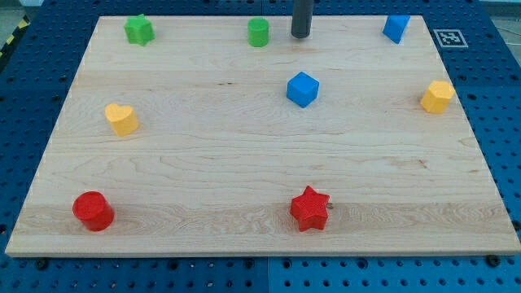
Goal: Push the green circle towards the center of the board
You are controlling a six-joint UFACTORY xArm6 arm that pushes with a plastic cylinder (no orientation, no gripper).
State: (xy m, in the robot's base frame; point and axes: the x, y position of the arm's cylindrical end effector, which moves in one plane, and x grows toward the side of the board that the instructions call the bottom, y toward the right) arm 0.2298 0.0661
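The green circle point(258, 32) is a small green cylinder near the top edge of the wooden board point(244, 163), a little left of the middle. My tip point(301, 36) is the lower end of a dark rod coming down from the view's top. It stands just to the right of the green circle, with a small gap between them, not touching. A blue cube point(302, 89) lies below my tip, near the board's centre.
A green star point(139, 30) is at the top left and a blue block point(396, 28) at the top right. A yellow heart point(121, 119) lies at the left, a yellow hexagon point(437, 97) at the right. A red cylinder point(93, 211) and a red star point(310, 209) lie near the bottom.
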